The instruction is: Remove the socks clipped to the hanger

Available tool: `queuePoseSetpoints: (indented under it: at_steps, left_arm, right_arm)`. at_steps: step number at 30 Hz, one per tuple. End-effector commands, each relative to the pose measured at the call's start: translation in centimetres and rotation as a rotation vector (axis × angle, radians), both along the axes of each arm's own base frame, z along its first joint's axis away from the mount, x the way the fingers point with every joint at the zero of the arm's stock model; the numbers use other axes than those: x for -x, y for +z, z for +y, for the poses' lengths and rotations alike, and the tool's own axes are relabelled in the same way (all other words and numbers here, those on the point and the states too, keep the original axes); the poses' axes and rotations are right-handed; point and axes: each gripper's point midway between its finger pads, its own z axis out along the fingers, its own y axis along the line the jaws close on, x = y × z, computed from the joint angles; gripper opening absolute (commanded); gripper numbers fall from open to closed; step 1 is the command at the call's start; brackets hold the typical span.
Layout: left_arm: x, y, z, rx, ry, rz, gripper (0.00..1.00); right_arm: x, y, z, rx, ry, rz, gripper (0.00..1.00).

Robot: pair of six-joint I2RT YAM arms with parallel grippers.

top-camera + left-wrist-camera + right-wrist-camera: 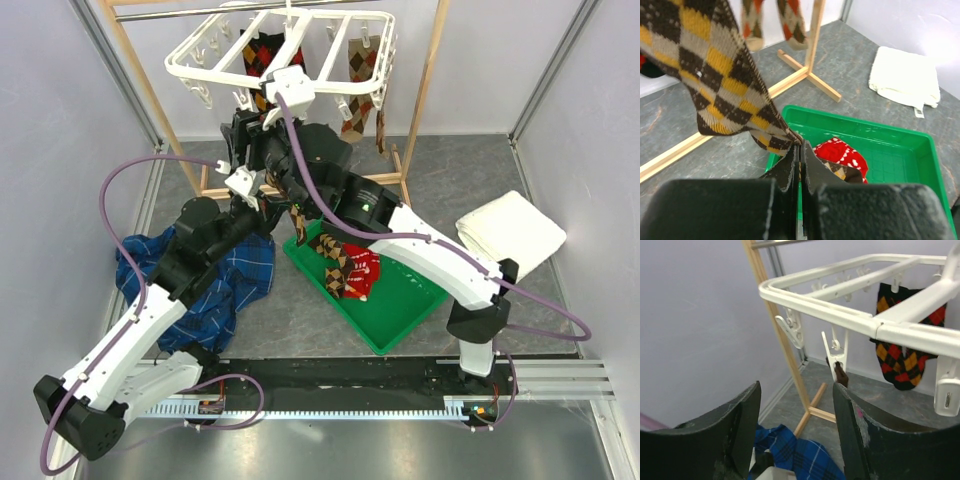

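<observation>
The white hanger (pixel 280 45) hangs from the wooden rack (pixel 425 90). A black-red-yellow sock (pixel 264 55) and brown-and-tan socks (pixel 358 80) are clipped to it. My left gripper (pixel 801 150) is shut on a brown-and-yellow argyle sock (pixel 715 70), which stretches up and left from the jaws, above the far left corner of the green tray (pixel 900 150). My right gripper (pixel 796 390) is open just below the hanger frame (pixel 840 315). A clip (pixel 836 357) just beyond its right-hand finger pinches a dark brown sock tip (pixel 841 374). A red sock (pixel 845 155) and another argyle sock lie in the tray.
A blue plaid cloth (pixel 225 285) lies on the table at the left. A white folded cloth (pixel 510 235) lies at the right. The rack's wooden feet (pixel 810 75) stand behind the tray. Grey walls close in both sides.
</observation>
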Motion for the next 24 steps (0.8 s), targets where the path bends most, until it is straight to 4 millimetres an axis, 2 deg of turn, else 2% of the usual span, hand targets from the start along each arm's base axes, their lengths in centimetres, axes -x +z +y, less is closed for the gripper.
queuePoseSetpoints:
  at_steps: [1,6,11,14,19,24]
  left_arm:
    - [0.9,2.4,-0.5,0.02,-0.062,-0.097,0.02]
    - [1.3,2.4,-0.4,0.036,-0.065,-0.09,0.02]
    - [1.3,2.3,-0.5,0.035,-0.068,-0.087,0.02]
    - [1.4,2.4,-0.6,0.037,-0.074,-0.09,0.02]
    - [1.3,2.2,-0.6,0.034,-0.074,-0.086,0.02]
    - [1.4,2.3,-0.6,0.035,-0.08,-0.086,0.02]
  right_arm:
    - [-1.2,2.4,-1.7,-0.063,-0.117,-0.045,0.68]
    - [-2.5,0.5,-1.5,-0.002,-0.177,-0.039,0.7]
    - [-3.7,0.5,-1.4,-0.027,-0.142,-0.038,0.72]
    - [-4.0,0.2,-0.5,-0.035,-0.08,-0.037,0.73]
    - [-5.0,-0.3,-0.1,-0.021,-0.059,-0.042,0.76]
    - [-5.9,0.3,-0.2,-0.048,-0.036,-0.062,0.78]
